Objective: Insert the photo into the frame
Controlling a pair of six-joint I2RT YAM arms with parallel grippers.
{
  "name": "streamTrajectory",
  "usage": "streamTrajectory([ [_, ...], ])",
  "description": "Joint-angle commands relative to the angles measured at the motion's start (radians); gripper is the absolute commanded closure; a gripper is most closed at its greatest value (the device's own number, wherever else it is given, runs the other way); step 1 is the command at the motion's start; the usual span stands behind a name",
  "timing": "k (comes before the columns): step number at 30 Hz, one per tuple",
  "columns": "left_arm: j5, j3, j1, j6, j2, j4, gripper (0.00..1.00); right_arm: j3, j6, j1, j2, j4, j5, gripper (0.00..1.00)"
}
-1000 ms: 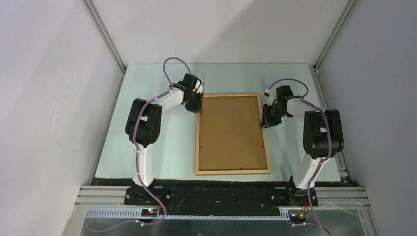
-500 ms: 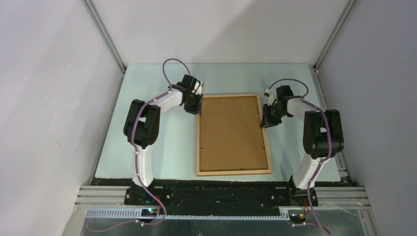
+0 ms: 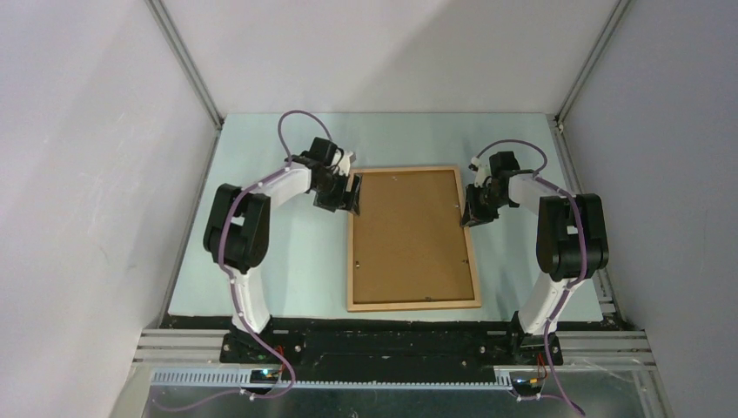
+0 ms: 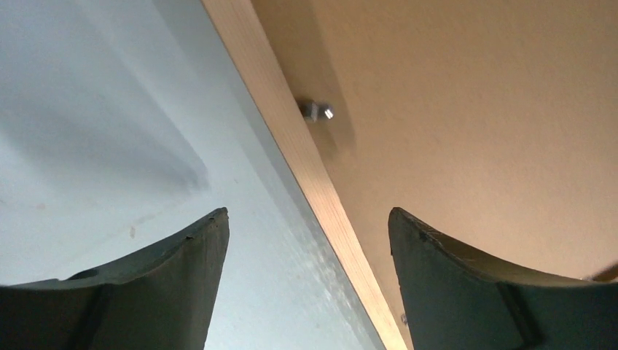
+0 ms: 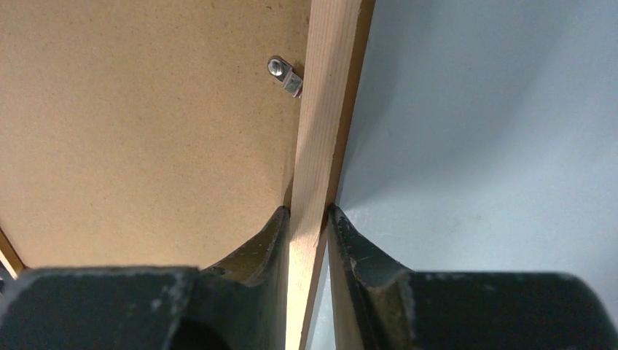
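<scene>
Left hand (image 3: 348, 197) and right hand (image 3: 471, 212), seen from above, sit at the far ends of the long sides of the frame (image 3: 413, 304). It lies flat on the bench (image 3: 287, 261), back up, with the brown backing board (image 3: 409, 235) filling it.

Left wrist view: jaws wide, straddling the frame's edge, gripping nothing.

Right wrist view: jaws narrow, pinching the opposite edge beside a metal clip (image 5: 284, 76).

We see no photo anywhere — likely under the board, so we judge the job nearly done.
</scene>
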Motion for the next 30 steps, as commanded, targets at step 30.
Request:
streamTrajectory([
  [30,0.008,-0.280,-0.193,0.128,-0.218,-0.002,0.24,0.092,0.118,-0.107,0.108,0.046,-0.137,1.00],
])
